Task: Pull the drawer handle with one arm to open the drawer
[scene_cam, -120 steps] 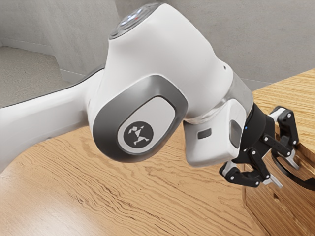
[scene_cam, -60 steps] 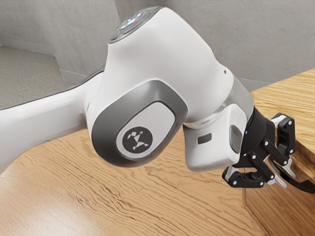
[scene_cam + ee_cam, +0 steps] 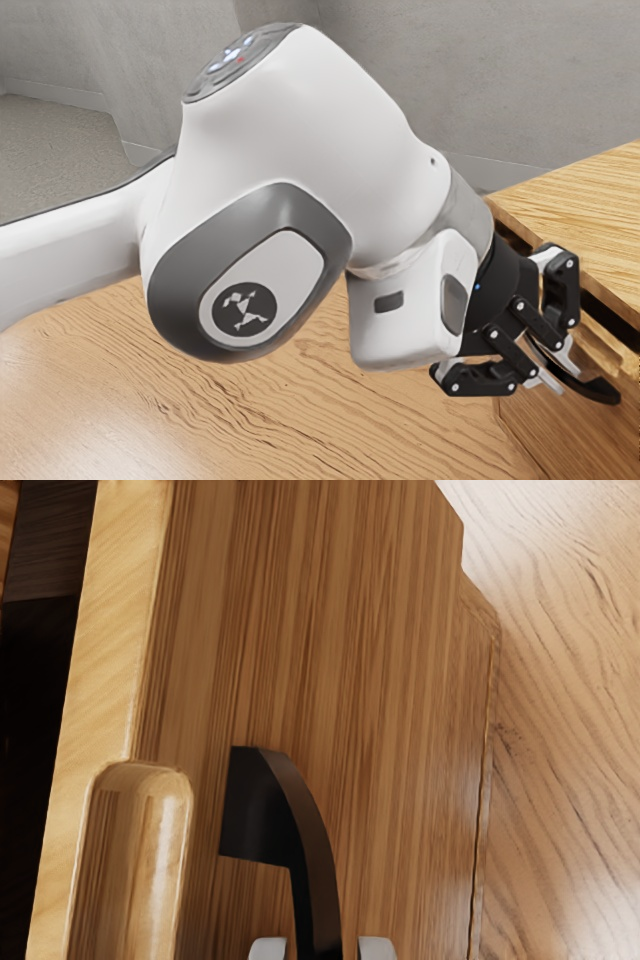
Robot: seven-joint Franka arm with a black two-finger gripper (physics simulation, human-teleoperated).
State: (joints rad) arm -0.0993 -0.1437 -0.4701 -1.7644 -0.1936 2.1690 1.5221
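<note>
A wooden cabinet stands at the exterior view's right, and its drawer front stands out from the cabinet body. A dark gap shows behind that front. My black gripper is shut on the curved black drawer handle, one finger on each side of it. In the wrist view the drawer handle rises from the drawer front, and two silver fingertips flank its lower end. A dark opening lies beside the drawer's edge.
The cabinet stands on a wooden table, whose grain also shows in the wrist view as the table. My large white arm comes in from the exterior view's left. A grey wall and floor lie behind.
My arm has drawn back toward the exterior view's left with the handle in the gripper. The drawer front has slid out with it, and a dark gap has opened behind it.
</note>
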